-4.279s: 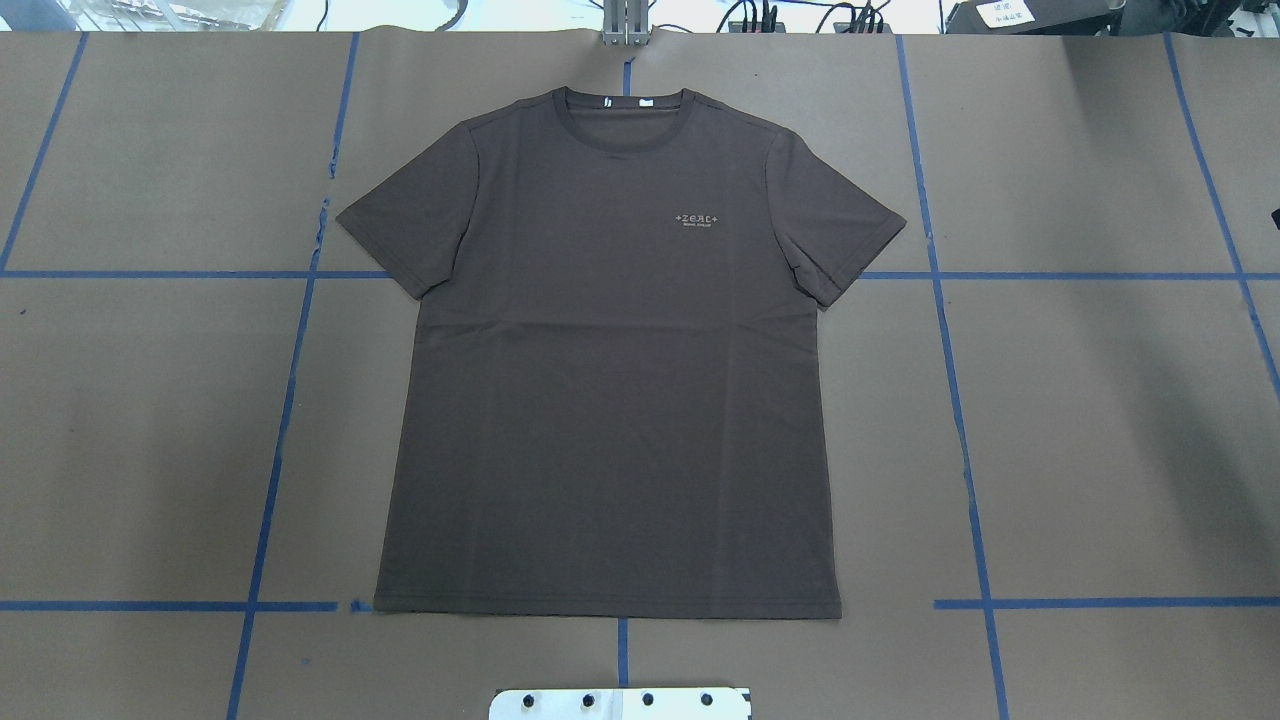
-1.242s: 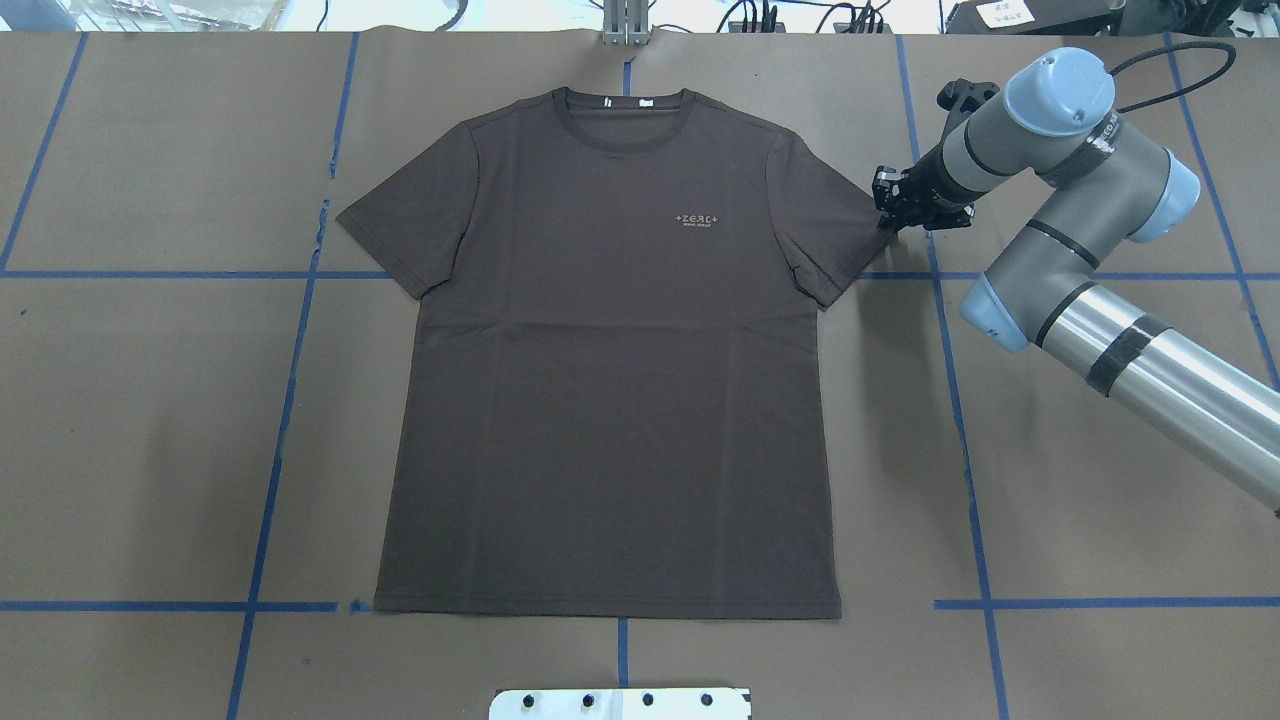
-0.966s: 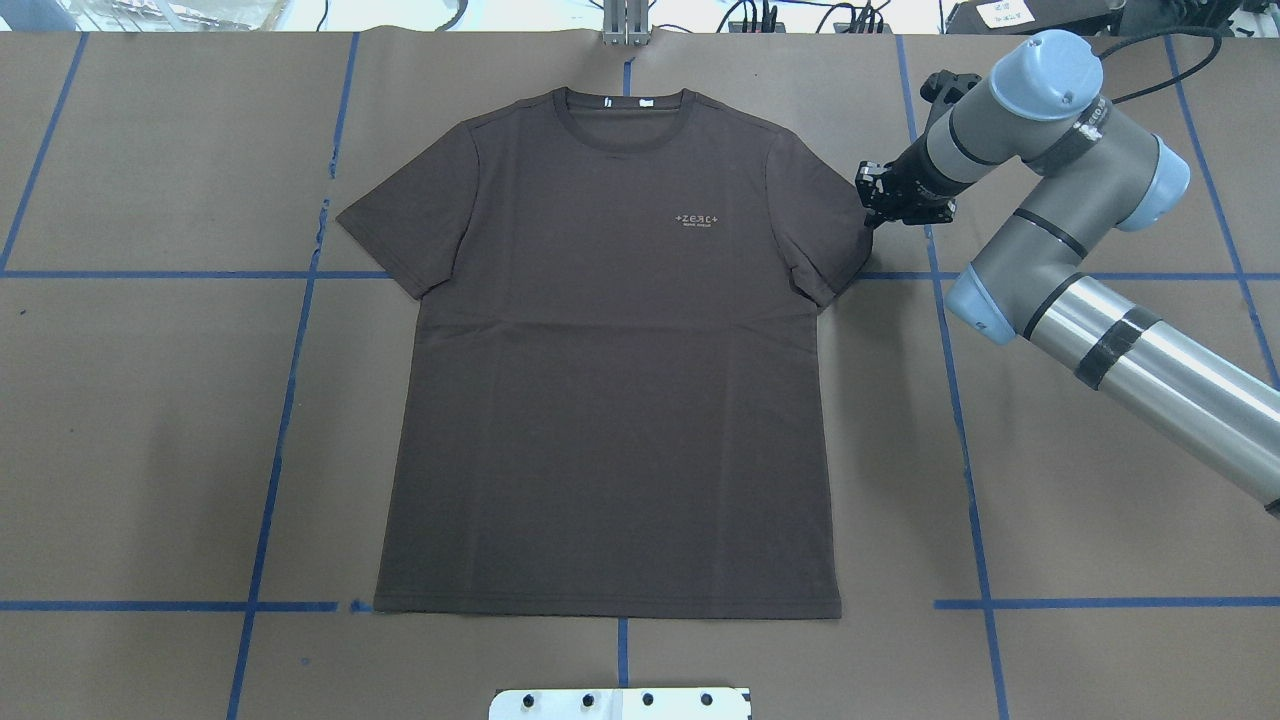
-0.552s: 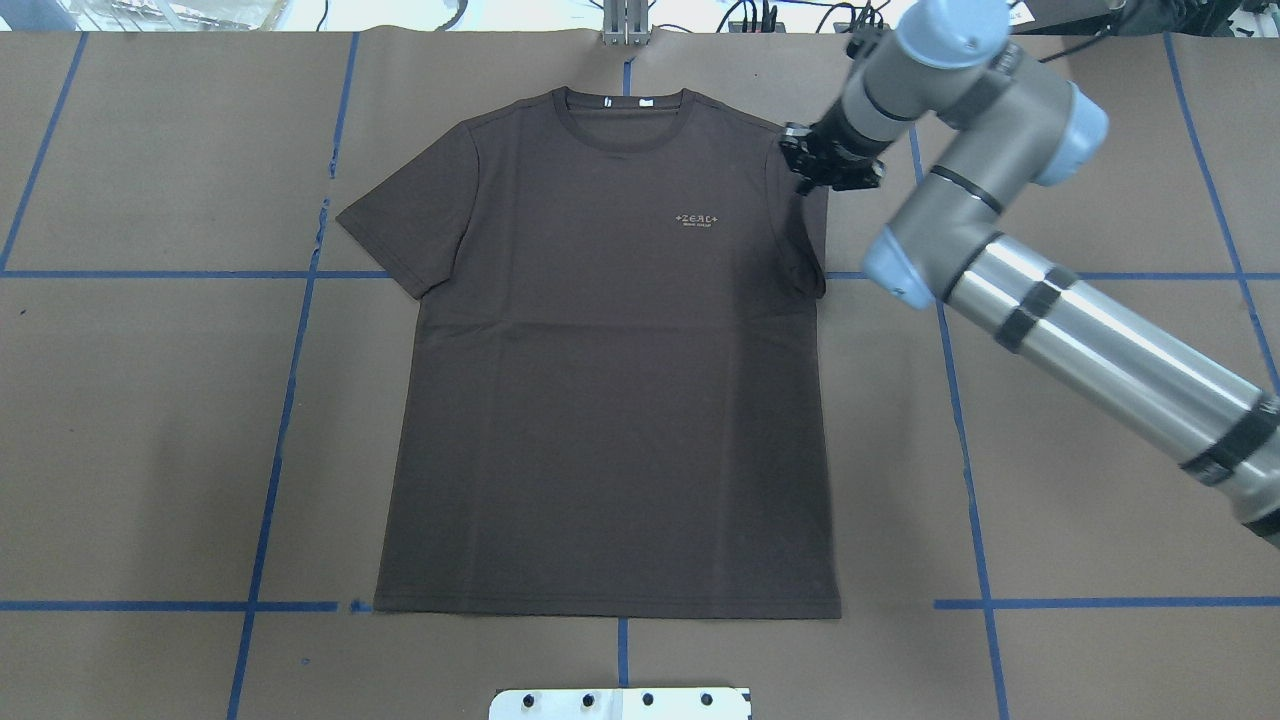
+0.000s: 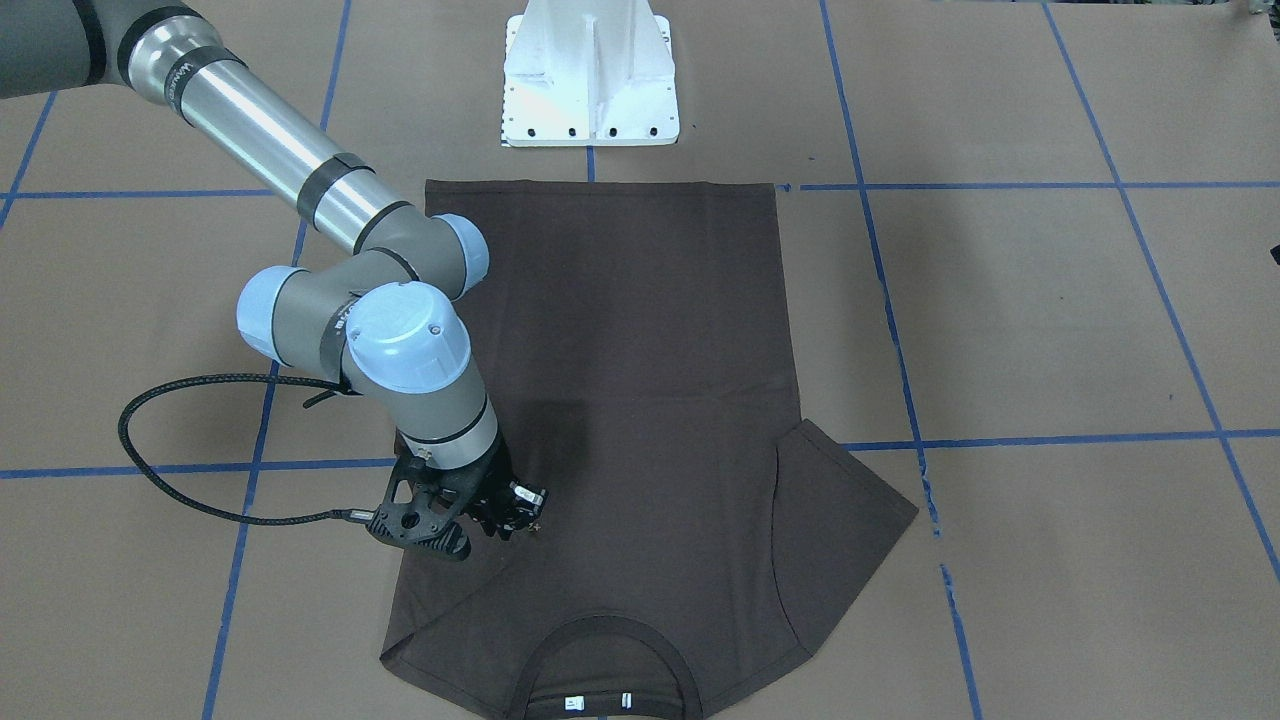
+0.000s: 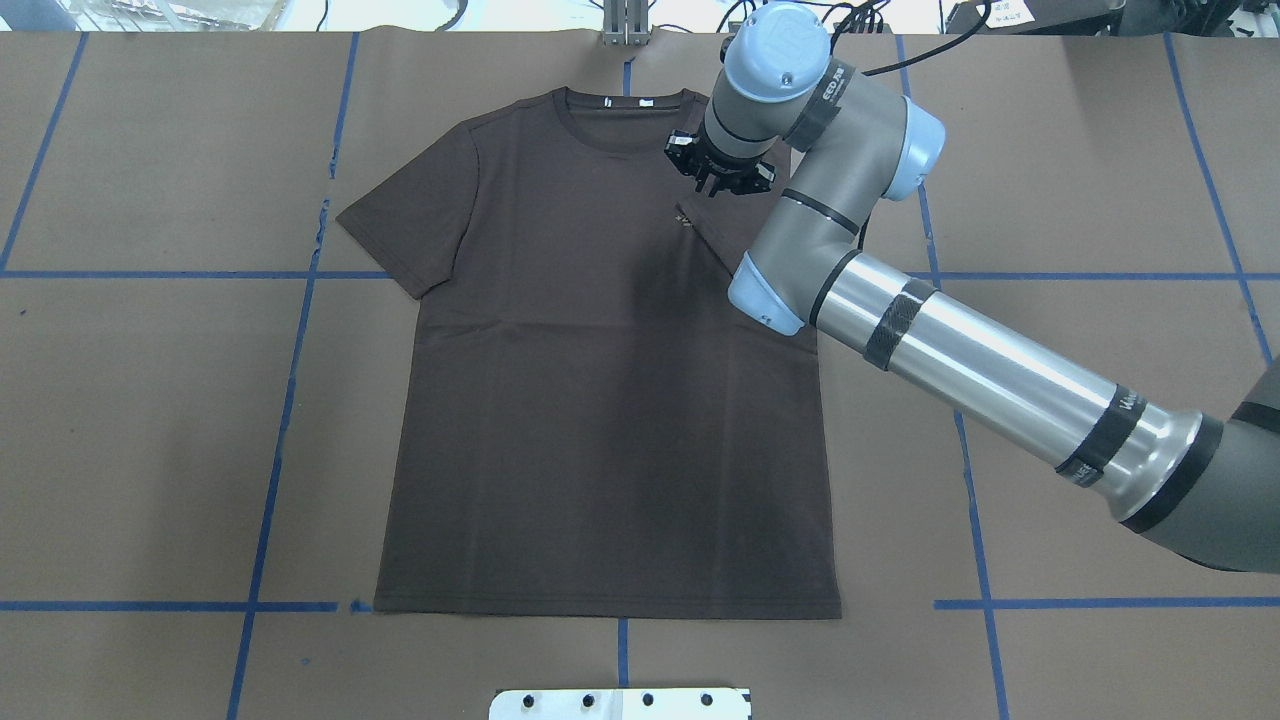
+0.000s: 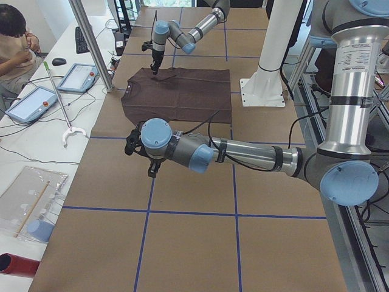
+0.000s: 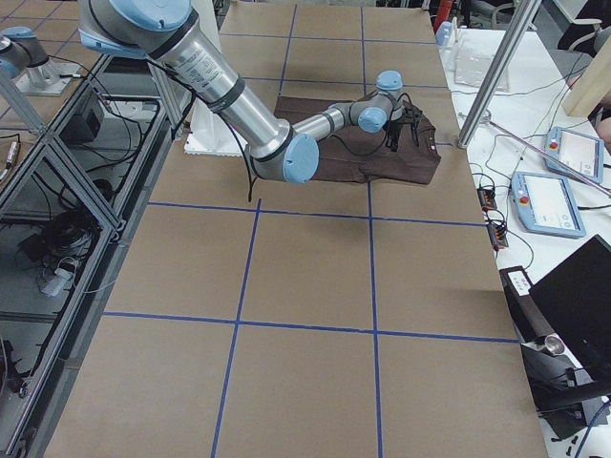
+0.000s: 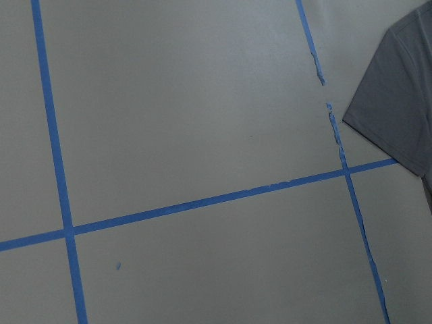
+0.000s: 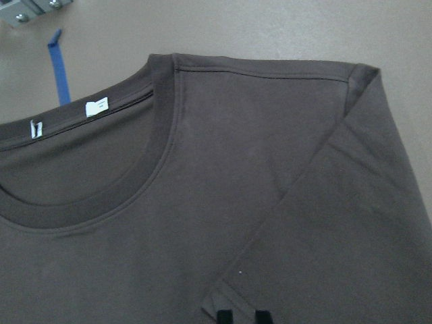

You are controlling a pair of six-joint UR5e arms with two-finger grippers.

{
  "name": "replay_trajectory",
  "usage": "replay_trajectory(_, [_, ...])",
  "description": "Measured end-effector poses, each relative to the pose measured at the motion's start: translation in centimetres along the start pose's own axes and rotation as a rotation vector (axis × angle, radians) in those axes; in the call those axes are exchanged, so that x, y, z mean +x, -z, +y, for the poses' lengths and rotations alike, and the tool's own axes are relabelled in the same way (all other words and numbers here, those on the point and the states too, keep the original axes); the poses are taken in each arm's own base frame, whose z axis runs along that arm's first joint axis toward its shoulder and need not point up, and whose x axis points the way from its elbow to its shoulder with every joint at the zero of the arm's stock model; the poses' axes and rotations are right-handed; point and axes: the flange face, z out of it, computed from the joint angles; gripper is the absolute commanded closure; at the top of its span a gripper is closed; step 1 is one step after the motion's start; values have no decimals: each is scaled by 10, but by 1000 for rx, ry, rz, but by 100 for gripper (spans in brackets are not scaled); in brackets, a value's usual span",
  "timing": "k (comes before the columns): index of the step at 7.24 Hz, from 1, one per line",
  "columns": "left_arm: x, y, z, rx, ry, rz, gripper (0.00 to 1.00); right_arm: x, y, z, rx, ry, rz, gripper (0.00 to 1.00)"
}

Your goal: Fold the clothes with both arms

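Observation:
The dark brown T-shirt (image 6: 600,400) lies flat on the table with its collar (image 6: 625,125) at the far side. Its white neck tags (image 10: 96,106) show in the right wrist view. My right gripper (image 6: 715,185) is over the chest, shut on the hem of the shirt's right sleeve (image 6: 722,228). That sleeve is folded inward and partly covers the pale logo (image 6: 684,217). The gripper also shows in the front view (image 5: 525,522) and in the right wrist view (image 10: 243,316). The other sleeve (image 6: 405,230) lies spread out. My left gripper (image 7: 152,170) hovers over bare table beyond that sleeve; I cannot tell whether it is open.
Blue tape lines (image 6: 290,350) grid the brown table cover. The white pedestal base (image 5: 590,75) stands at the shirt's hem side. A metal post (image 6: 625,25) stands at the far edge. An operator (image 7: 15,42) with tablets sits beyond the table.
My right arm came in from the right, took hold of the right sleeve's edge and carried it left over the chest. The sleeve now lies folded onto the shirt.

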Motion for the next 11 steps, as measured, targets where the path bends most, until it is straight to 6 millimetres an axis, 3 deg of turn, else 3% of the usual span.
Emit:
replay_trajectory(1, [9, -6, -15, 7, -35, 4, 1, -11, 5, 5, 9, 10, -16, 0])
replay_trajectory(2, [22, -16, -45, 21, -39, 14, 1, -17, 13, 7, 17, 14, -35, 0])
replay_trajectory(3, [48, -34, -83, 28, 15, 20, 1, -17, 24, 1, 26, 9, -54, 0])
replay_trajectory(4, [81, -65, -108, 36, 95, 1, 2, 2, 35, -15, 31, -4, -64, 0])
replay_trajectory(5, [110, -101, -124, 54, 178, -33, 2, 36, 51, -32, 13, -21, -83, 0])
replay_trajectory(7, [161, -191, -148, 109, 339, -147, 7, 81, 81, -47, -66, -34, -129, 0])
replay_trajectory(9, [211, -285, -150, 150, 454, -244, 8, 108, 95, -48, -94, -15, -149, 0])
replay_trajectory(10, [230, -312, -150, 146, 470, -259, 10, 114, 96, -50, -97, -6, -152, 0])
replay_trajectory(11, [243, -325, -151, 146, 471, -264, 13, 118, 99, -52, -96, -1, -157, 0])
